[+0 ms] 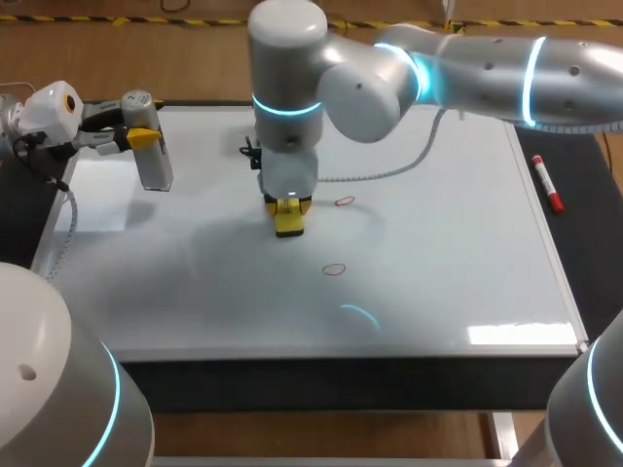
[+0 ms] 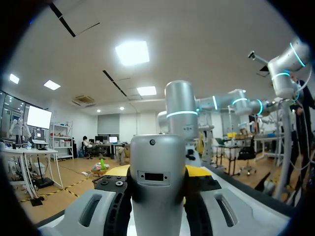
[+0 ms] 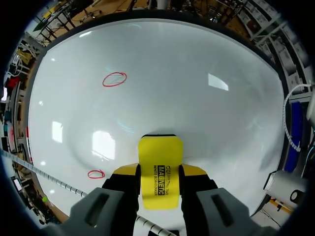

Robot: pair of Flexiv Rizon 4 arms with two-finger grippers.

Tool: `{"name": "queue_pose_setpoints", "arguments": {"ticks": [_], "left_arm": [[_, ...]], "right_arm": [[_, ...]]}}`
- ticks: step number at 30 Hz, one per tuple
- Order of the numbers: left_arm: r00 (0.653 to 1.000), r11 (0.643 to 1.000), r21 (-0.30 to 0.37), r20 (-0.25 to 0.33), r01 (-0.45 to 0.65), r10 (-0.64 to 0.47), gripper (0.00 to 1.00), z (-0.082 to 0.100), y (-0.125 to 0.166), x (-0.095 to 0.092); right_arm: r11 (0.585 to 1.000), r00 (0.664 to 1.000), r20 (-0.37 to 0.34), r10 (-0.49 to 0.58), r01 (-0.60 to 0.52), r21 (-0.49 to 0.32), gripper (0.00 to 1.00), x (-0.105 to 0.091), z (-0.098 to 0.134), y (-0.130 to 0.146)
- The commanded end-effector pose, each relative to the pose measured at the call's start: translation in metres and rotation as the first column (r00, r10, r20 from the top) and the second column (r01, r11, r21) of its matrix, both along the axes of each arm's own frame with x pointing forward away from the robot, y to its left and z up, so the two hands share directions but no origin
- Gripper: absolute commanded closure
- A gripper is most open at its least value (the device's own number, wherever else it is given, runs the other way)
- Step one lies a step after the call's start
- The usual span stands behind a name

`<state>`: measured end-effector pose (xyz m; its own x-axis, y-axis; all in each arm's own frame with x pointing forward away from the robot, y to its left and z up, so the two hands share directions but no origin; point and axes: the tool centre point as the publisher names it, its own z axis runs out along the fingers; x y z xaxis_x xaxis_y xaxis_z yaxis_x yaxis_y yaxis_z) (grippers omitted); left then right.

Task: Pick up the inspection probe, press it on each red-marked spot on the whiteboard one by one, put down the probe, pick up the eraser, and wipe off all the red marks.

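Note:
The whiteboard (image 1: 438, 253) covers most of the table. Two small red ovals are drawn on it, one (image 1: 345, 201) just right of the yellow eraser (image 1: 289, 224) and one (image 1: 334, 269) nearer the front. My right gripper (image 1: 288, 208) points straight down near the board's middle, shut on the eraser (image 3: 160, 172), whose end rests on the board. From the right wrist, one red oval (image 3: 114, 79) lies ahead and another (image 3: 96, 174) beside the fingers. At the far left corner my left gripper (image 1: 139, 138) is shut on the silver inspection probe (image 1: 152, 161), which fills the gap between its fingers (image 2: 157, 182).
A red marker (image 1: 547, 185) lies on the black tabletop off the board's right edge. My right arm's cable (image 1: 389, 170) hangs over the board's far middle. The board's front and right parts are bare white surface.

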<state>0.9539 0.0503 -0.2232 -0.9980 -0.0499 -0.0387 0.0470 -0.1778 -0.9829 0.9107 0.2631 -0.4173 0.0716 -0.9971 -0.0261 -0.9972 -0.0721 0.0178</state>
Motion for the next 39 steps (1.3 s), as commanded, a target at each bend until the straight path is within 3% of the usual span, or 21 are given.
{"name": "queue_pose_setpoints", "arguments": {"ticks": [1, 9, 17, 39], "left_arm": [[1.000, 1.000, -0.001, 0.001, 0.000, 0.000, 1.00, 0.001, 0.000, 0.000], [1.000, 1.000, -0.001, 0.001, 0.000, 0.000, 1.00, 0.001, 0.000, 0.000], [1.000, 1.000, -0.001, 0.001, 0.000, 0.000, 1.00, 0.001, 0.000, 0.000], [1.000, 1.000, -0.001, 0.001, 0.000, 0.000, 1.00, 0.001, 0.000, 0.000]], "right_arm": [[1.000, 1.000, -0.013, -0.001, 0.002, 0.012, 1.00, 0.004, 0.011, -0.011], [1.000, 1.000, -0.016, 0.020, -0.019, 0.022, 1.00, 0.019, 0.044, -0.027], [0.999, 1.000, -0.001, -0.029, 0.029, 0.028, 1.00, 0.030, 0.048, -0.056], [0.958, 0.958, 0.005, -0.287, 0.287, -0.001, 1.00, 0.067, 0.052, -0.222]]}}
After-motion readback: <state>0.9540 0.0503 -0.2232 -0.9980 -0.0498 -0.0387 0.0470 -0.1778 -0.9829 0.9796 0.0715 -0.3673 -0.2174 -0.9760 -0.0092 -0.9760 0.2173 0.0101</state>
